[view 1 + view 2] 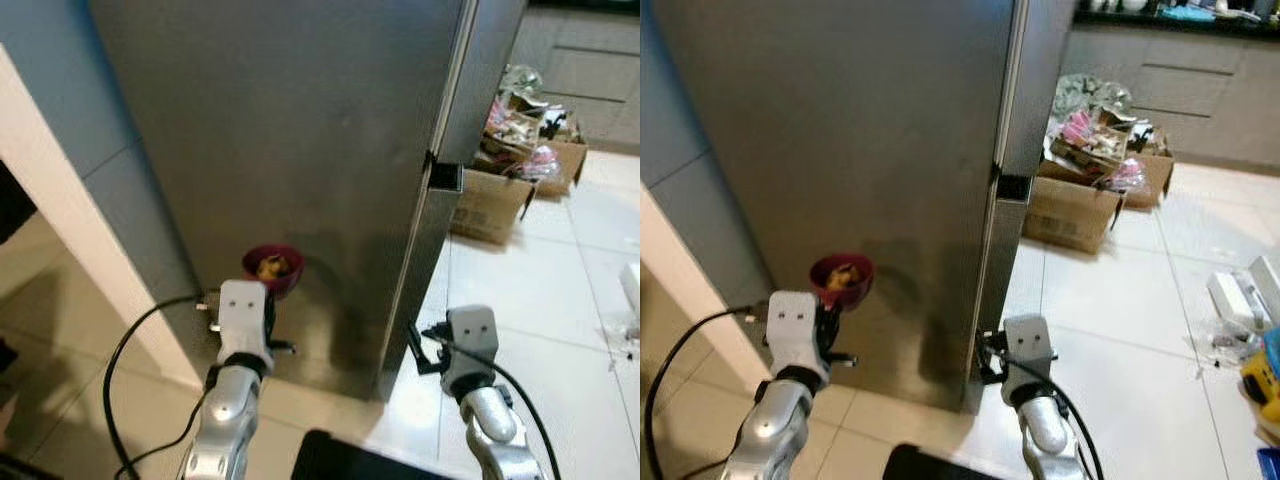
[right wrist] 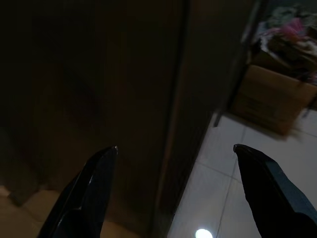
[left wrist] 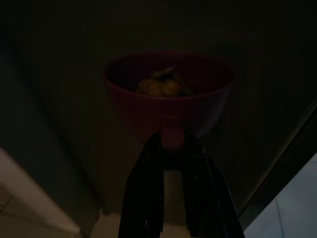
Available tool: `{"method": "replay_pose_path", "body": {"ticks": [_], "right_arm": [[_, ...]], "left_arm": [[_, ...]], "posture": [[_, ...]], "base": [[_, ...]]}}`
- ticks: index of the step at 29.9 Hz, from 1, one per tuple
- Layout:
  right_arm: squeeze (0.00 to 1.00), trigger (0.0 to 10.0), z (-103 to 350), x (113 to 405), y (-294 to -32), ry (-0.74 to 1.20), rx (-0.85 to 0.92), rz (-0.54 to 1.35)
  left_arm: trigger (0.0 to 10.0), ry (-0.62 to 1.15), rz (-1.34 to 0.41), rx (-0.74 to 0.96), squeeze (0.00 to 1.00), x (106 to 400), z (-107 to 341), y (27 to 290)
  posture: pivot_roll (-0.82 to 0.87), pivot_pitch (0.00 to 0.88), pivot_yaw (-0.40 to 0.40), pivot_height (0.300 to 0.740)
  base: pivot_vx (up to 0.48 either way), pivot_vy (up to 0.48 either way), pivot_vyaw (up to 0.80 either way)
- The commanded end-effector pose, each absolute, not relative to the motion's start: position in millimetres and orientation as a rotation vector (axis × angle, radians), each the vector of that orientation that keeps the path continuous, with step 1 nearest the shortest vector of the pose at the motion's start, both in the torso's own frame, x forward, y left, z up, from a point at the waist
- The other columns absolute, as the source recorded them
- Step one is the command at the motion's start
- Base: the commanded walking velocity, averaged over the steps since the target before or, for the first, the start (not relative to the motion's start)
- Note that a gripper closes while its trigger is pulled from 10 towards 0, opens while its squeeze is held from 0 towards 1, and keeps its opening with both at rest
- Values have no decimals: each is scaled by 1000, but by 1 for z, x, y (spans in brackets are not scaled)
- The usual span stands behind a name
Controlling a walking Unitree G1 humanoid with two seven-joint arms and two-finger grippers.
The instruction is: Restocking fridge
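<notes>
Stainless-steel fridge door (image 1: 290, 140), tall, grey, shut, fills the head view from 9 to 1 o'clock; its vertical edge seam (image 1: 440, 170) runs down approx at 1 o'clock to the floor.

Left gripper (image 3: 171, 144) is clamped on the small tab handle of a dark red round plastic bowl (image 1: 273, 268) w/ some yellowish food inside; can't tell what food. Bowl is held level, just in front of the door's lower part, close to it, at approx 7 o'clock in the head view.

Right gripper (image 2: 173, 148) has fingers spread wide, nothing between them, pointing at the door edge seam low down, near it but not touching as far as I can tell.

Key relation: seam lies straight ahead of the right gripper, long axis vertical, so the right arm is the nearer one for pulling the door; left is busy w/ the bowl. Door needs opening first, I'd judge.

Cardboard boxes (image 1: 495, 205) of clutter sit on the pale tiles at 2 o'clock.
</notes>
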State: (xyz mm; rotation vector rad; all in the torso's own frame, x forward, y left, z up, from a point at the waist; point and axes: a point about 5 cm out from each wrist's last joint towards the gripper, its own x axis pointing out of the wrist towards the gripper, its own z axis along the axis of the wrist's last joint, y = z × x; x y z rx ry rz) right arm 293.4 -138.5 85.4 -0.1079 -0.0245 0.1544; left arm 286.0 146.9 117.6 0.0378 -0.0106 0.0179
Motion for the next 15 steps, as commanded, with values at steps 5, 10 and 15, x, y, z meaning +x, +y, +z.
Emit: {"method": "replay_pose_path", "body": {"ticks": [5, 10, 15], "right_arm": [[0, 10000, 80, 290, -138, -5, -106, 157], [0, 10000, 81, 291, -137, -8, -103, 157], [0, 10000, 81, 291, -136, -9, -102, 157]], "left_arm": [[10000, -11, 46, 16, 0, 286, 118, 150], [10000, 1, 61, 13, 0, 287, 117, 153], [10000, 4, 63, 17, 0, 287, 117, 154]], "posture": [[-116, 124, 11, 710], [-117, 124, 13, 710], [-116, 124, 14, 710]], "base": [[0, 0, 0], [0, 0, 0], [0, 0, 0]]}}
